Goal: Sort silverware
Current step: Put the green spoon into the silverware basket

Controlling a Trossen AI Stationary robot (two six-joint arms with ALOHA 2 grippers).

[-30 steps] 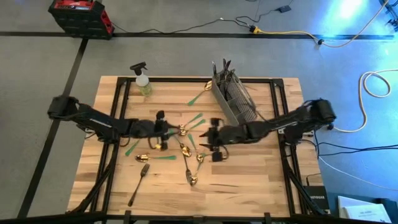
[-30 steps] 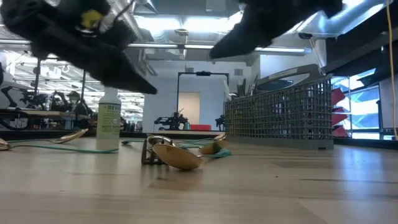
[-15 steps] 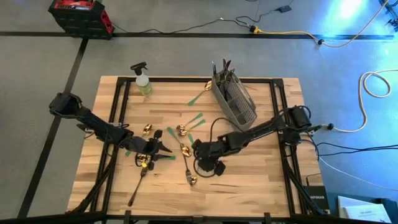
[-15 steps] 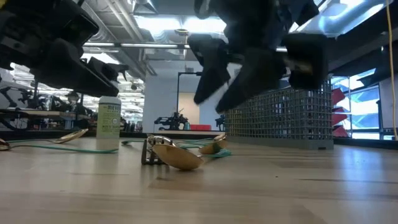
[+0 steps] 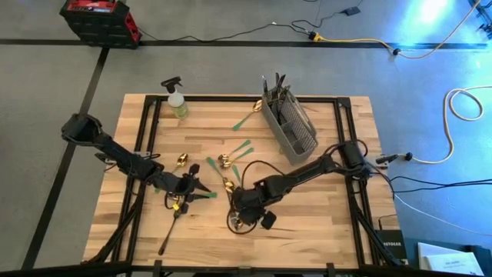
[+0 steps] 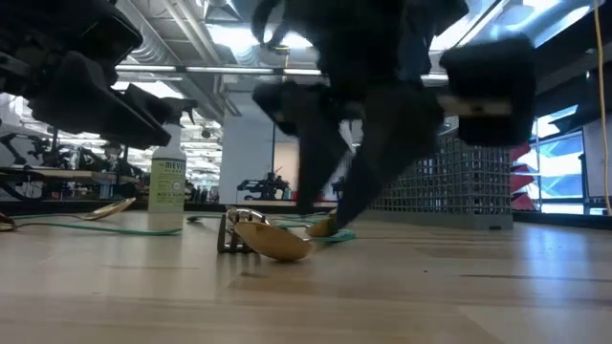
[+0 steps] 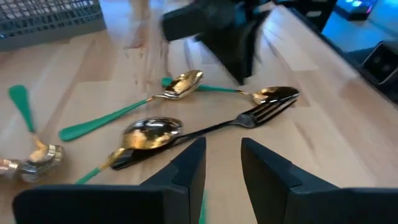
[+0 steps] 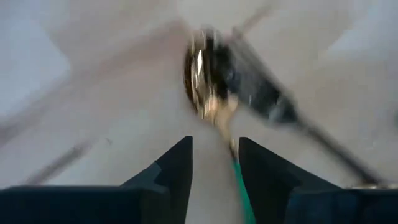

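A: What lies on the pale wooden bench (image 5: 307, 223)?
B: Shiny gold spoons (image 7: 152, 132), slim green handles, a dark fork (image 7: 261, 112).
A: The claws?
B: Left claw (image 7: 222, 163) slightly parted, empty, above them. Right claw (image 8: 214, 163) narrowly parted, empty, over a gold spoon bowl (image 8: 200, 81).

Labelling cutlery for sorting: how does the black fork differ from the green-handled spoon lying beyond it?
The black fork is dark throughout and ends in tines; the green-handled spoon has a shiny gold bowl. The fork lies nearer the left gripper than the spoon. Both lie flat on the table.
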